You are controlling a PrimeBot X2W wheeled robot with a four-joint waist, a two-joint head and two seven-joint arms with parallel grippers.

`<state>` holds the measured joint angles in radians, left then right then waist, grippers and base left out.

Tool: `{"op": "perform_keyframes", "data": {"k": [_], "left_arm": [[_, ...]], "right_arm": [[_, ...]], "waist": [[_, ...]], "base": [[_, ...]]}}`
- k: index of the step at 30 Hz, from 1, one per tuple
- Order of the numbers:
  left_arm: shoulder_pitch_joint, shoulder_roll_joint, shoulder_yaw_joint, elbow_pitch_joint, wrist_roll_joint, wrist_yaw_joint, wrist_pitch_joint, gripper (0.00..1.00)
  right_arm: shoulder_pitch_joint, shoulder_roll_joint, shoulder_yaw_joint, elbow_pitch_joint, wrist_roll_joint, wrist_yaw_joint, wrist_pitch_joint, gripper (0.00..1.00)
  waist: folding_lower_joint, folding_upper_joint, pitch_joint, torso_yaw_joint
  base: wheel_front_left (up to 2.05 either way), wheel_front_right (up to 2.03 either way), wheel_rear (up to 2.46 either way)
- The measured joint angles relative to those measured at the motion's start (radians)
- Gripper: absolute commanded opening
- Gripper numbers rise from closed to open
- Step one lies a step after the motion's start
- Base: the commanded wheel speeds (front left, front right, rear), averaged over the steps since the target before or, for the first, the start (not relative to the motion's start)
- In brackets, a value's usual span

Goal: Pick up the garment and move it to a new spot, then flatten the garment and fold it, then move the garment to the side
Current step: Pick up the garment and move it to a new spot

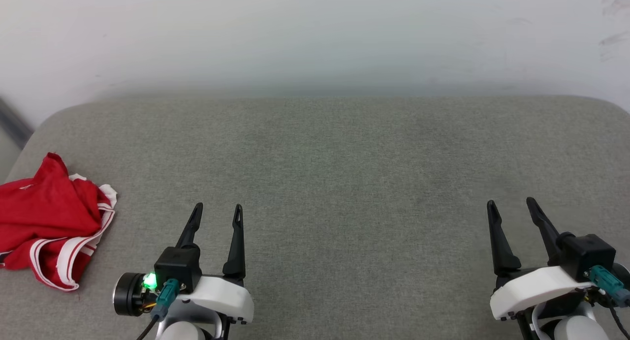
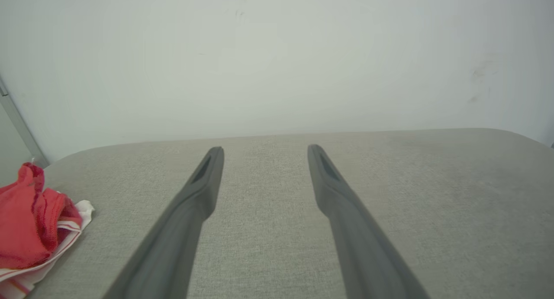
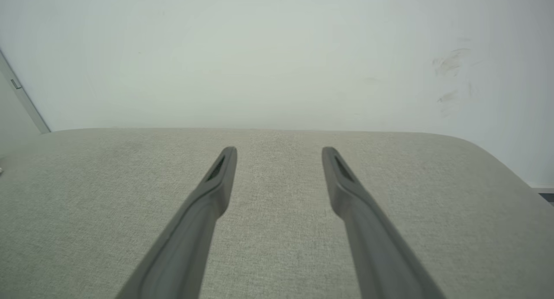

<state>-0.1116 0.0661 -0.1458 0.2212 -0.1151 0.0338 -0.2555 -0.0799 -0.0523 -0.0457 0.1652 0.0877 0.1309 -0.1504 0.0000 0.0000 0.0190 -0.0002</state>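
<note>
The garment [image 1: 47, 222] lies crumpled at the far left of the grey fabric surface [image 1: 344, 172], red with white and striped trim along its edge. In the left wrist view the garment [image 2: 30, 223] sits at the lower left, well clear of the fingers. My left gripper [image 1: 218, 209] hovers open at the lower left of the head view, to the right of the garment and apart from it, with nothing between its fingers [image 2: 207, 178]. At the lower right my right gripper [image 1: 512, 204] is open and empty too, its fingers [image 3: 225, 169] pointing over bare fabric.
A pale wall [image 1: 315, 35] rises right behind the surface's rounded far edge. A grey vertical strip [image 2: 17, 126] runs down the wall at the left. The surface's left edge passes close by the garment.
</note>
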Motion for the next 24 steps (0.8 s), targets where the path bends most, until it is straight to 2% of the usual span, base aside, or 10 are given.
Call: {"op": "perform_keyframes", "data": {"k": [9, 24], "left_arm": [[-0.016, -0.009, 0.012, 0.007, 0.000, 0.004, -0.007, 1.00], [-0.009, -0.011, 0.094, 0.019, -0.019, 0.023, -0.007, 1.00]], "right_arm": [[0.003, 0.000, 0.015, -0.009, -0.017, 0.000, -0.009, 1.00], [0.017, 0.001, 0.085, -0.074, -0.021, 0.000, -0.003, 1.00]], "waist": [[0.0000, 0.0000, 0.004, 0.083], [0.0000, 0.0000, 0.016, 0.337]], "base": [[0.00, 0.00, 0.00], [0.00, 0.00, 0.00]]}}
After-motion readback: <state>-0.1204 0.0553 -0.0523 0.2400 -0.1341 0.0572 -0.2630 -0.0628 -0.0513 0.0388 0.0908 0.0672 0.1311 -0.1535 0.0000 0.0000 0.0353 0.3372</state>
